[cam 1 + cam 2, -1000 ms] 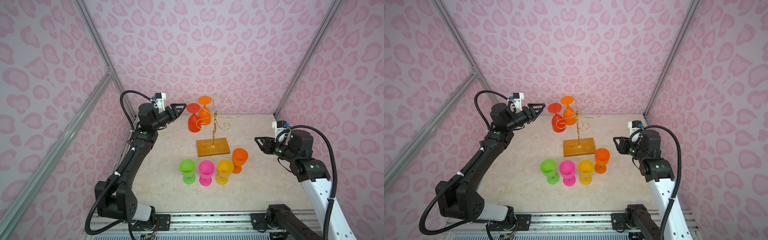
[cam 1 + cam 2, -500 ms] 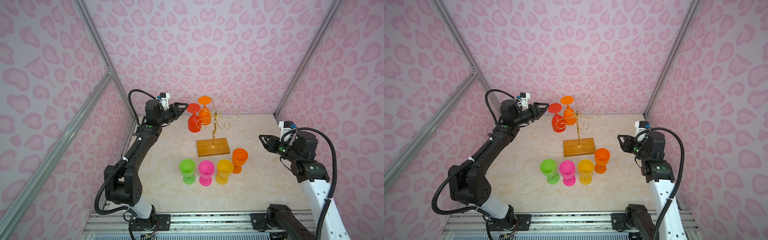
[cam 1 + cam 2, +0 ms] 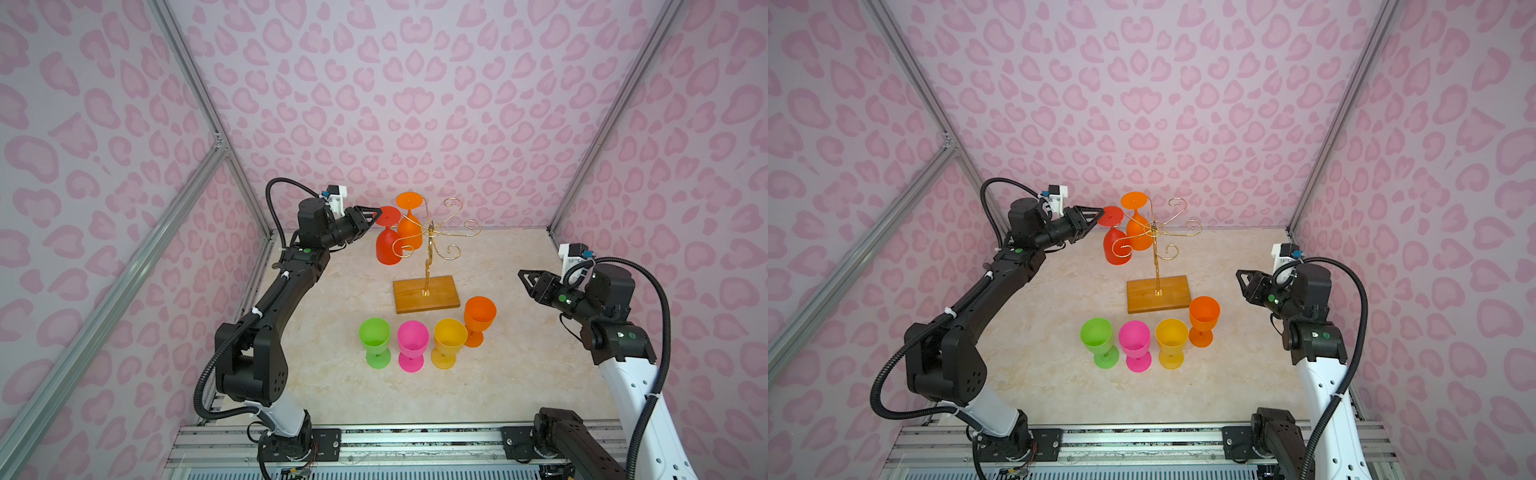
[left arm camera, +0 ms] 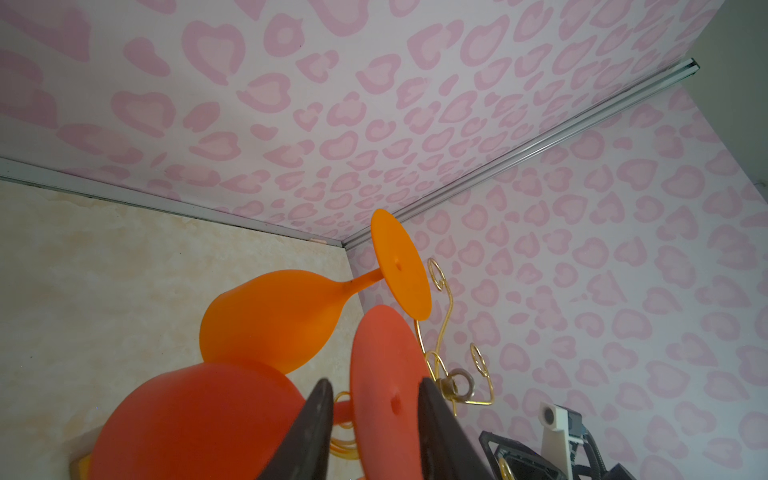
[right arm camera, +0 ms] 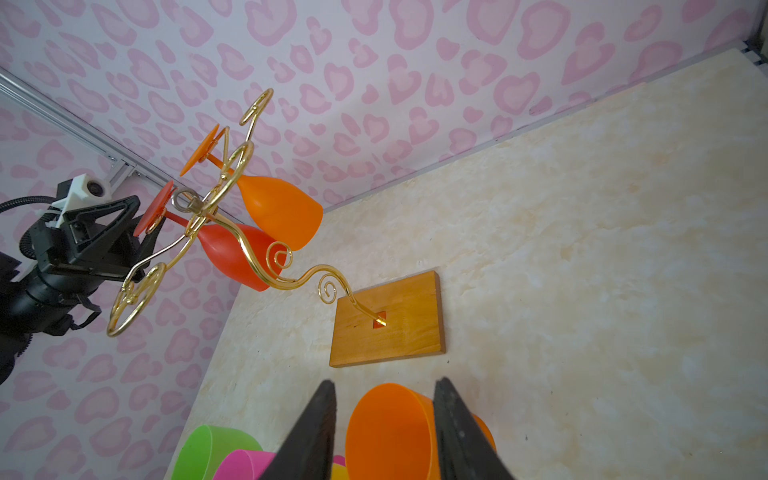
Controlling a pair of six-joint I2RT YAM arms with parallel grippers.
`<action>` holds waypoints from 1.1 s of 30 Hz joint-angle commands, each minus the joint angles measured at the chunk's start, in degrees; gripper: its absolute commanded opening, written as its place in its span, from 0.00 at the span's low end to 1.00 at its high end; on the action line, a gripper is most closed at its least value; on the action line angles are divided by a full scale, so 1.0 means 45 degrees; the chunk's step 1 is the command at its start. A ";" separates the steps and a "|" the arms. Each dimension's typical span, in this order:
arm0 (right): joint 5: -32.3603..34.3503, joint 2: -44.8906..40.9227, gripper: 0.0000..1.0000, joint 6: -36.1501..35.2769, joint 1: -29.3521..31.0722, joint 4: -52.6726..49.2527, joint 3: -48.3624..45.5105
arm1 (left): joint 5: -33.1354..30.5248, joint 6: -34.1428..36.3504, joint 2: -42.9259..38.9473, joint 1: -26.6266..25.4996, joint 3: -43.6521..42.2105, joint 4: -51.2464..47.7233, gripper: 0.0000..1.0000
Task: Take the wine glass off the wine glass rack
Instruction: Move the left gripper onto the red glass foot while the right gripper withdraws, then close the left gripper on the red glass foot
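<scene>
Glasses [image 3: 412,338] are standing upright in front; right gripper [image 3: 524,281] is hovering to their right, jaws apart and empty; farther back, red wine glass [image 3: 388,249] is hanging on wine glass rack [image 3: 415,297], left gripper [image 3: 376,212] straddling its foot, not clamped

The left gripper [image 3: 1097,215] is at the foot of the red wine glass [image 3: 1116,250] hanging on the rack [image 3: 1142,297].

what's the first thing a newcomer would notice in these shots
The gold wine glass rack mid-table, with a red glass and an orange glass hanging upside down from its curled arms, stands out against pink heart-print walls. The left gripper has its jaws either side of the red glass's foot. In front of the rack stand a green glass, pink glass, yellow glass and second orange glass, upright.
</scene>
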 commanded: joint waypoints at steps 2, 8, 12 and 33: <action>-0.0229 0.0008 0.40 0.0093 -0.0063 0.0432 -0.0152 | 0.0196 -0.0030 0.0132 0.0000 0.0197 0.0523 0.30; -0.0390 -0.0011 0.40 0.0174 -0.0149 0.0505 -0.0259 | 0.0312 -0.0245 0.0097 -0.0001 0.0160 0.0621 0.21; -0.0525 -0.0050 0.40 0.0250 -0.0239 0.0568 -0.0338 | 0.0349 -0.0391 0.0036 0.0015 0.0138 0.0685 0.18; -0.0937 -0.0246 0.40 0.0380 -0.0747 0.0743 -0.0691 | 0.0855 -0.1855 0.0390 0.0121 0.0373 0.1983 0.03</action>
